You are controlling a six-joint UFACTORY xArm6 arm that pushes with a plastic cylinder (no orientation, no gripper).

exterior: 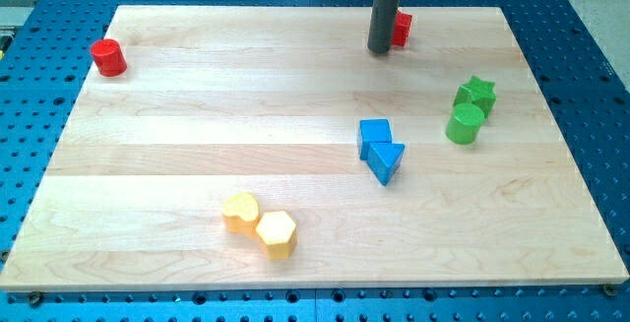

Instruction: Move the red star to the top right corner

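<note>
**Operator:** Where is the rod, and is it holding anything?

**Describer:** Your rod comes down from the view's top edge, right of centre. Call its lower end my tip (380, 51); it rests on the wooden board (295, 164) near the board's top edge. It is a plain dark rod with nothing that opens or closes, so it holds nothing. It stands just beside the red star (402, 29), on the star's left, and the rod covers the star's left part. You cannot tell whether the two touch.

**Operator:** So where exactly is the red star?

**Describer:** Near the board's top edge, right of centre, and well short of the top right corner. Only its right part shows, so its shape is hard to make out.

**Operator:** What else is on the board?

**Describer:** Moving outward, you have a blue cube (374, 135) below the tip, touching a blue triangular block (387, 161) just beneath it. On the right, a green star (477, 93) sits just above a green cylinder (465, 123); they appear to touch. In the lower left-centre, a yellow rounded block (239, 211) touches a yellow hexagon (277, 233). Far off at the top left edge stands a red cylinder (107, 57). The board lies on a blue perforated table (30, 96).
</note>
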